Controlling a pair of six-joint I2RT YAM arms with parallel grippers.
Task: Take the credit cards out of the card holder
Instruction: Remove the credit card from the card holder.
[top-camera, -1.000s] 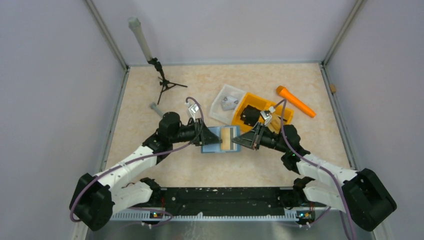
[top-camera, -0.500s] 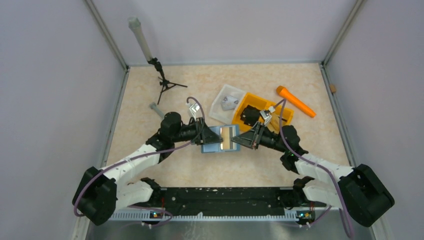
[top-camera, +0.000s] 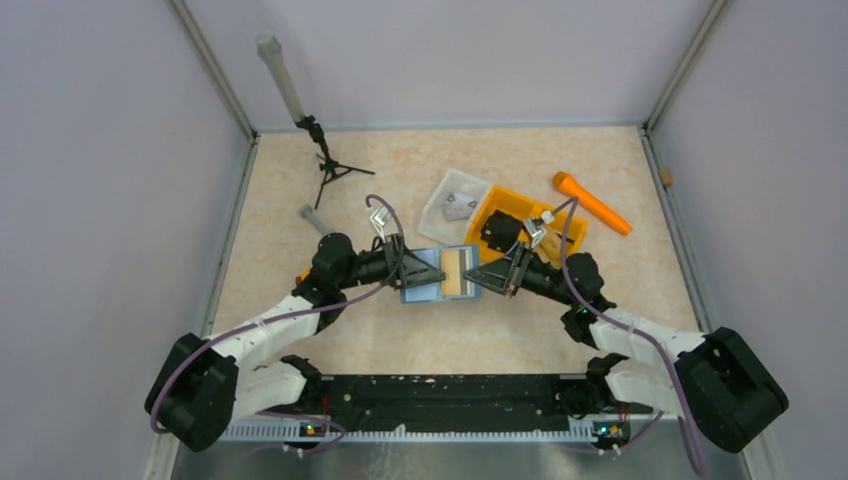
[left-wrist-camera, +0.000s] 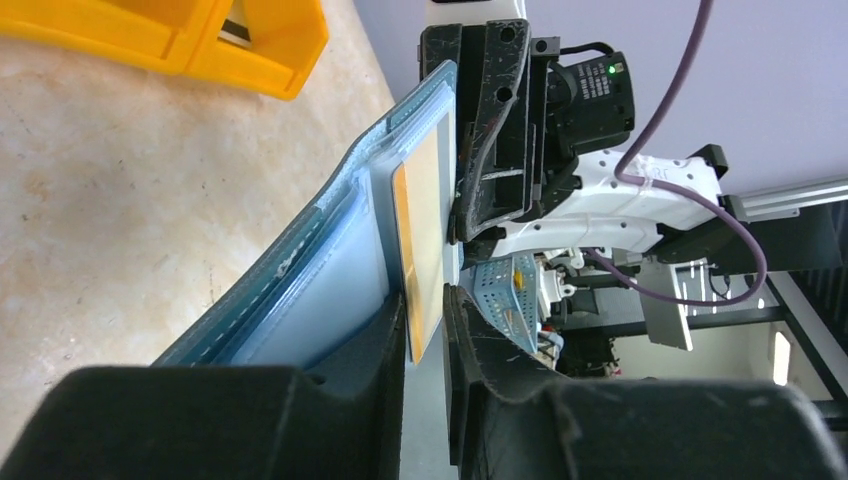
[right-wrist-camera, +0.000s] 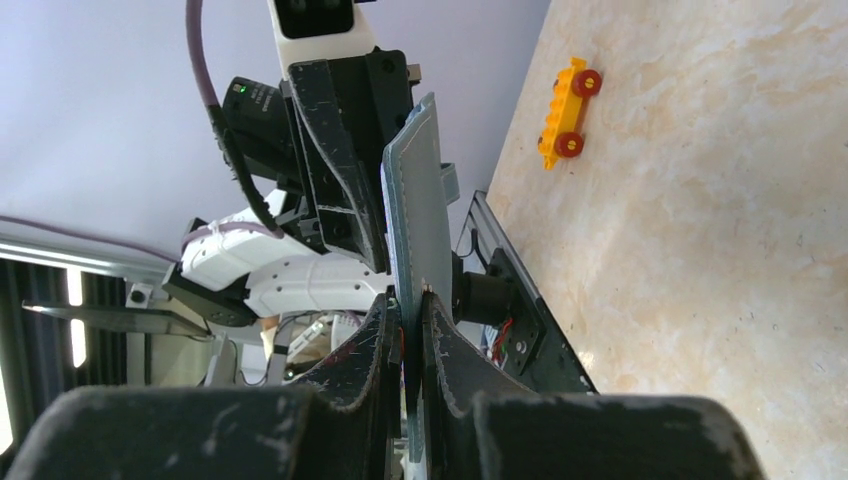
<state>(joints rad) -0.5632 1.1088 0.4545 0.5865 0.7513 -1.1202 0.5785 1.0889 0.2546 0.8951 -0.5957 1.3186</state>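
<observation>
Mid-table: gripping the open holder (top-camera: 421, 291) by its right edge in the tightly closed right claw (right-wrist-camera: 410, 305), pinching the tan card (left-wrist-camera: 420, 230) at its left edge in the narrow left claw (left-wrist-camera: 424, 305); long axis left-to-right, so likely sliding out leftward; orange bin (top-camera: 572, 228) just beyond

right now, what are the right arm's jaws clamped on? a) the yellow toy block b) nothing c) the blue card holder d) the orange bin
c, the right wrist view shows the edge of the card holder pinched between the right arm's shut jaws
</observation>
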